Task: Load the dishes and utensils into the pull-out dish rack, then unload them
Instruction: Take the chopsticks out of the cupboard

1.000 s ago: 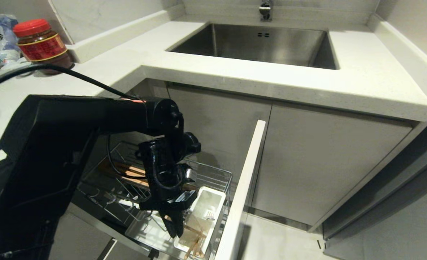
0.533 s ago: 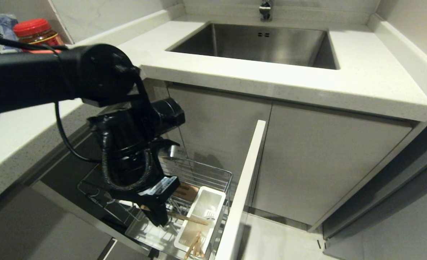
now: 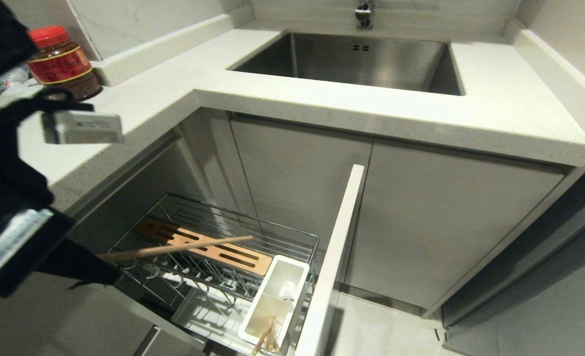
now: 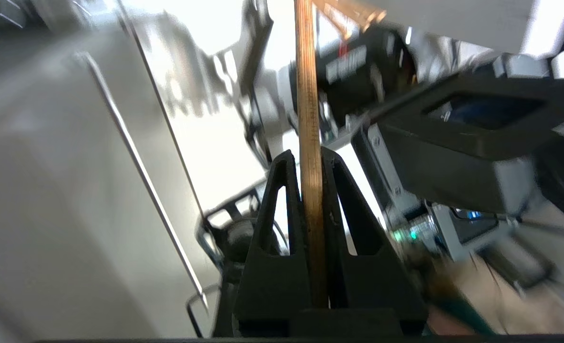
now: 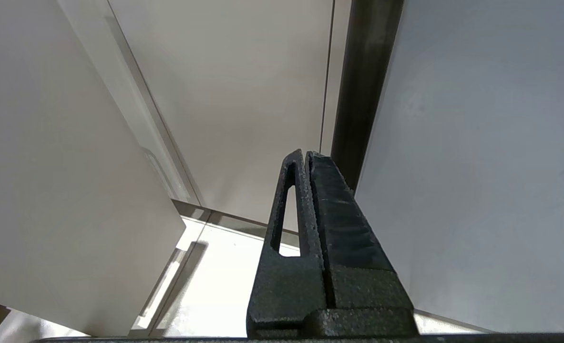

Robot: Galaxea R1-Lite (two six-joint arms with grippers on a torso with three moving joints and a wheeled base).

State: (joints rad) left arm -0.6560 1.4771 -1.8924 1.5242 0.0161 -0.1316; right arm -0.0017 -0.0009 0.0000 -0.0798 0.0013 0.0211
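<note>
Light-wood chopstick [image 4: 309,143] clamped near one end by left gripper [image 4: 310,164] fingers — long overhang could pivot, slip, or snag chrome wire rack [image 3: 292,237].

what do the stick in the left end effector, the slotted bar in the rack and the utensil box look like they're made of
Chopstick: light wood or bamboo, with fine lengthwise grain and a matte tan surface.
Slotted bar: probably wood, orange-brown and matte, with dark cut slots.
Utensil box: looks like white plastic, smooth with thin moulded walls and a faint sheen.
</note>
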